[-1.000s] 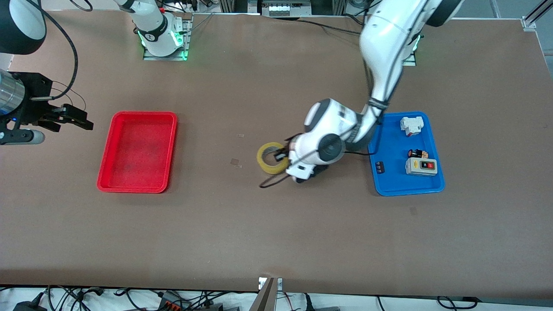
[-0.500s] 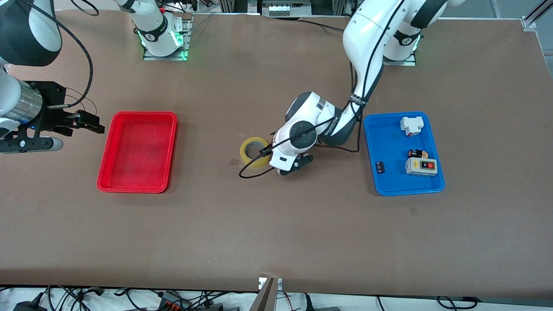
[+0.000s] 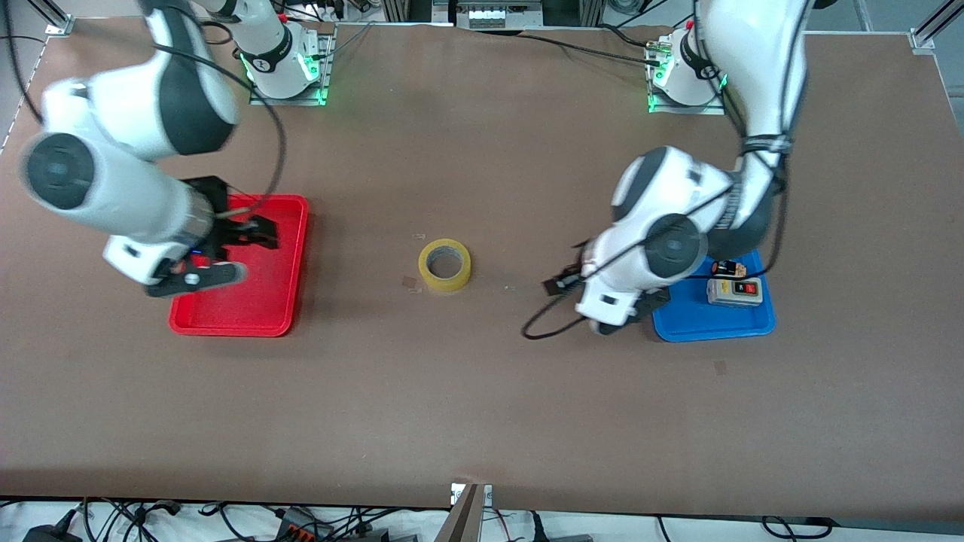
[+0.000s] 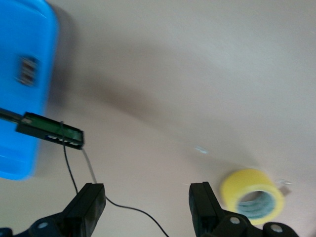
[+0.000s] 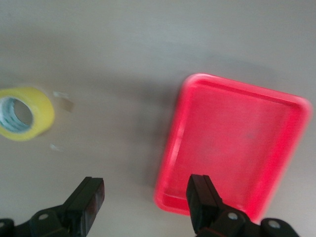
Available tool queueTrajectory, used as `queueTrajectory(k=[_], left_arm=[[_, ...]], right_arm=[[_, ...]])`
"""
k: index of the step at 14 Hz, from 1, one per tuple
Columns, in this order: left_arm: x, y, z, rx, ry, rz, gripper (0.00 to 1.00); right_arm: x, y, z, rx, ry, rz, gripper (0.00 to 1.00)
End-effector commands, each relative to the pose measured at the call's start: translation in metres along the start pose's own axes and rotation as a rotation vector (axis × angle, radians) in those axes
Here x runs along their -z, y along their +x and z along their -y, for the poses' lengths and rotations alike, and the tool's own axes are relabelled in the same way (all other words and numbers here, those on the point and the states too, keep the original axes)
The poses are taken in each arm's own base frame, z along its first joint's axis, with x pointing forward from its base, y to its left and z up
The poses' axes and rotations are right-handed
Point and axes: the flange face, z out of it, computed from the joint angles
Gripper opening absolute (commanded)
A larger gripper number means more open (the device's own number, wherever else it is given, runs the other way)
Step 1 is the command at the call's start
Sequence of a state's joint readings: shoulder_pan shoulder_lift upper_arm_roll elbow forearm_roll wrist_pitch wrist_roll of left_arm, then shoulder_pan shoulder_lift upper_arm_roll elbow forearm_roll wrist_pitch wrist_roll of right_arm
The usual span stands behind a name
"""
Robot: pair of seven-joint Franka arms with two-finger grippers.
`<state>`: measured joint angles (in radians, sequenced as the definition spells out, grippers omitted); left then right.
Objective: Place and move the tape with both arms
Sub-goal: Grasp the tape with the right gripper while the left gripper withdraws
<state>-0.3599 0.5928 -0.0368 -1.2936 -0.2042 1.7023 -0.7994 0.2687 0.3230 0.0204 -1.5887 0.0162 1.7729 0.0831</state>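
Note:
The yellowish tape roll (image 3: 444, 265) lies flat on the bare table in the middle, with nothing touching it. It also shows in the left wrist view (image 4: 252, 197) and the right wrist view (image 5: 24, 113). My left gripper (image 4: 147, 207) is open and empty, above the table between the tape and the blue tray (image 3: 715, 331). In the front view its hand (image 3: 625, 297) mostly covers the fingers. My right gripper (image 3: 254, 232) is open and empty over the red tray (image 3: 233, 325); it also shows in the right wrist view (image 5: 145, 202).
The blue tray (image 4: 19, 98) holds a grey box with red and black buttons (image 3: 734, 290) and a small dark part (image 3: 728, 267). The left arm covers part of that tray. The red tray (image 5: 237, 143) is empty. A black cable (image 3: 546, 325) hangs from the left wrist.
The left gripper has let go of the tape and drawn back toward the blue tray. The tape stays where it was set. The right arm has swung in over the red tray.

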Motion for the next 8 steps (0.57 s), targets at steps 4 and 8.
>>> queueTrajectory(k=[4,8], left_arm=[[0.076,0.008,0.136,-0.210,0.077,0.008,1.00],[0.132,-0.001,0.222,-0.336,0.062,-0.002,1.00]], right_arm=[[-0.112,0.025,0.155,-0.126,-0.006,-0.047,1.00],[-0.173,0.022,0.222,-0.191,0.006,-0.095,1.00]])
